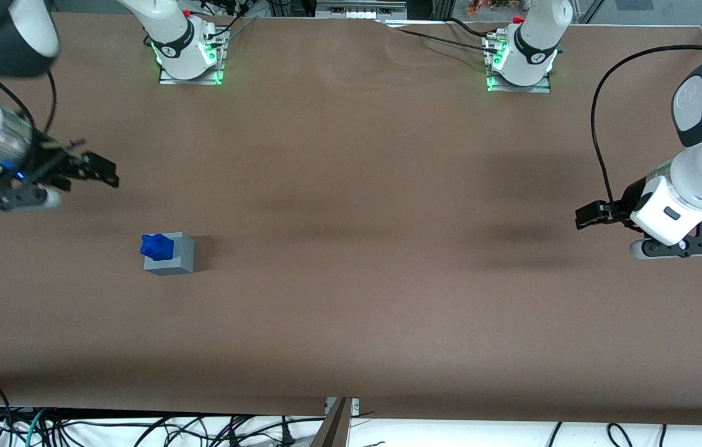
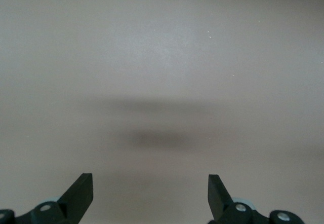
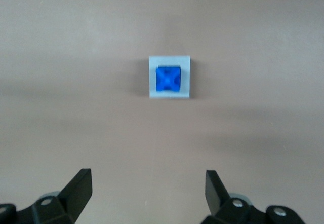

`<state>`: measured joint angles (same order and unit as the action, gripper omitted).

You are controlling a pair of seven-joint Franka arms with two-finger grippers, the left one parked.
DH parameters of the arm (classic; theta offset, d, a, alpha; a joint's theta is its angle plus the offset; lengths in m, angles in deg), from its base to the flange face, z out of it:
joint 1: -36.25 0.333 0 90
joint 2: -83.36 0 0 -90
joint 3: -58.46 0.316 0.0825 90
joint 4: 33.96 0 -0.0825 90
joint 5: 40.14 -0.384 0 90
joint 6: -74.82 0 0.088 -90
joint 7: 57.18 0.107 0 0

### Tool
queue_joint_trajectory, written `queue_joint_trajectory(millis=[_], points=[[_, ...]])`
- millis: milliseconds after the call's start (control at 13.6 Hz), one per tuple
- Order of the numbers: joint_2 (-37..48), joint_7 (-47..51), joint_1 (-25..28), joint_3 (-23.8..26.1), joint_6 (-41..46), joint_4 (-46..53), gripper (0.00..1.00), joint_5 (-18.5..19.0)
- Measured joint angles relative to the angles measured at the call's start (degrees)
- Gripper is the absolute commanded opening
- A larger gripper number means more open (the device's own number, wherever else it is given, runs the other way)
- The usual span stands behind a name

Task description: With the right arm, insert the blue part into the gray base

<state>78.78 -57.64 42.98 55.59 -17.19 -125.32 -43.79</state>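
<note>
The blue part [image 1: 156, 246] sits in the recess on top of the gray base [image 1: 172, 259], sticking up out of it. In the right wrist view the blue part [image 3: 168, 79] fills the square opening of the gray base [image 3: 169, 77]. My right gripper [image 1: 101, 170] hangs above the table, farther from the front camera than the base and toward the working arm's end. Its fingers [image 3: 77, 192] are spread wide with nothing between them; the gripper [image 3: 148, 193] is well apart from the base.
Brown table surface [image 1: 351, 217] all around. Two arm bases [image 1: 186, 49] stand at the table's back edge. Cables hang along the table's front edge [image 1: 139, 428].
</note>
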Motion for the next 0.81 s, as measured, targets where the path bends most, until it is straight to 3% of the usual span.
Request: queue_joint_trajectory(millis=[221,809], points=[[3.55,0.46,0.0,-0.24,5.25,0.78,0.99,0.0],[3.55,0.46,0.0,-0.24,5.51,1.74,0.99,0.01]])
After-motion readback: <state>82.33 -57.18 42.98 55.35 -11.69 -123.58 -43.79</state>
